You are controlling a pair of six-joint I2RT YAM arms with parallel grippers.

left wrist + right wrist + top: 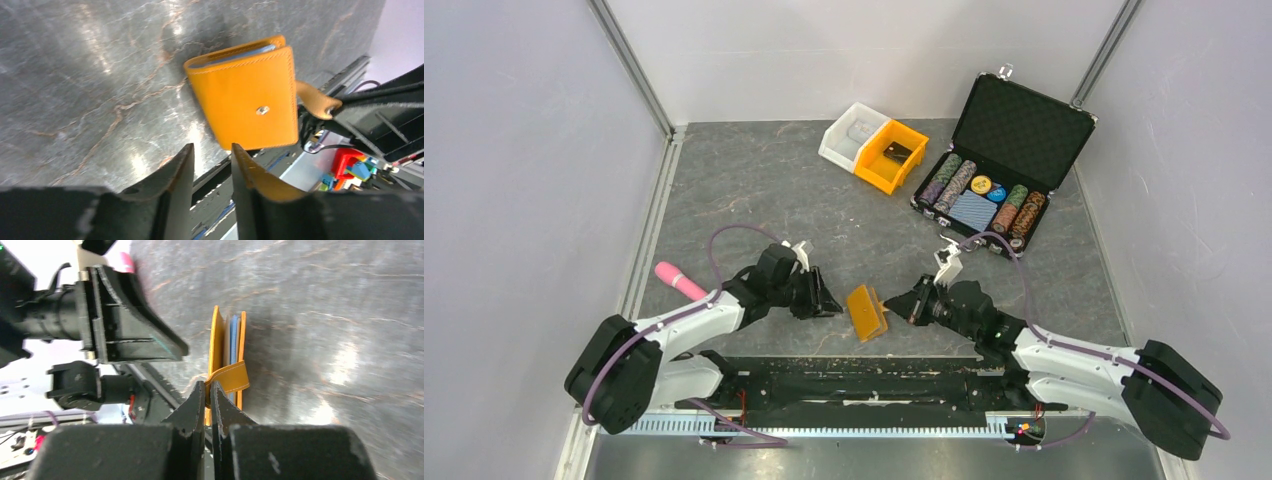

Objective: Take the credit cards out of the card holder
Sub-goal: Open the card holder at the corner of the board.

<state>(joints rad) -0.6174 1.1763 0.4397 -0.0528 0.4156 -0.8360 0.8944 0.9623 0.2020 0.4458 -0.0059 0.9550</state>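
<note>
- I see the card holder (866,312) at the middle of the desk's near edge, held up off the desk by its strap between the two grippers.
- Its covers are folded together. The right wrist view shows light blue layers between them; I cannot tell panels from cards.
- The right gripper (209,387) is pinched onto the strap (231,377), whose free end sits between its fingers.
- The left gripper (212,150) is just beside the holder, its fingers a narrow gap apart with nothing between them.
- The orange bin (891,155) at the far edge holds one small dark item.
- The white bin (854,135) touches it on the left; I cannot make out its contents.
- The black case (1004,150) near the far right corner is lid-up, holding rows of chips (954,180) and a blue patterned block.
</note>
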